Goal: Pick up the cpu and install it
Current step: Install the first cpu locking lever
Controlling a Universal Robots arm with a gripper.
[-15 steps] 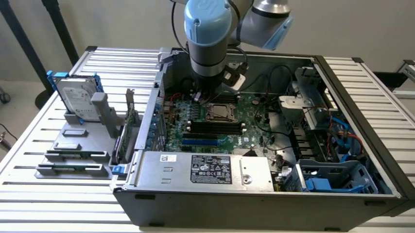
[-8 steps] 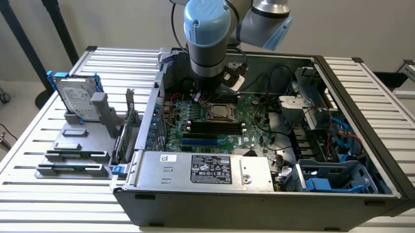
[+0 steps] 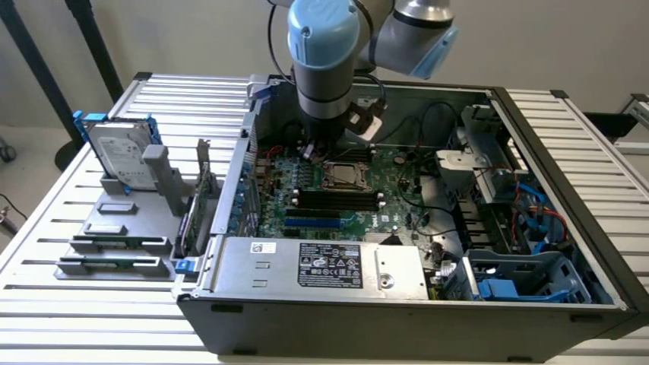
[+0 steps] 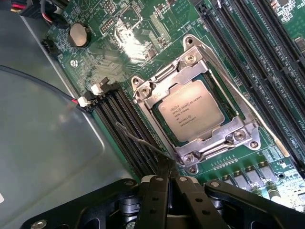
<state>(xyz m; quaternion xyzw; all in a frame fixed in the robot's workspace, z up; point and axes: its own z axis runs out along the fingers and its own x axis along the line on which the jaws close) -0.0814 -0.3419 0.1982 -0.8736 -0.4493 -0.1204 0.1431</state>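
The cpu [image 4: 190,110], silver-topped with small unreadable print, sits in its socket frame [image 4: 240,136]; the gripper [image 4: 167,183] is closed, empty

The claw [image 4: 167,183] hangs inside the open computer case [image 3: 568,304], over the motherboard [image 3: 390,205]. The cpu [image 4: 191,109] sits in its socket [image 4: 238,136] on that board, just beside the claw tip. Memory slots [image 4: 128,131] run along either side of the socket, one bank directly under the claw. Well apart from the claw, toward the exterior view's left, a hard drive [image 3: 120,156] stands upright in a holder [image 3: 112,255] on the tabletop [image 3: 61,319], outside the case.
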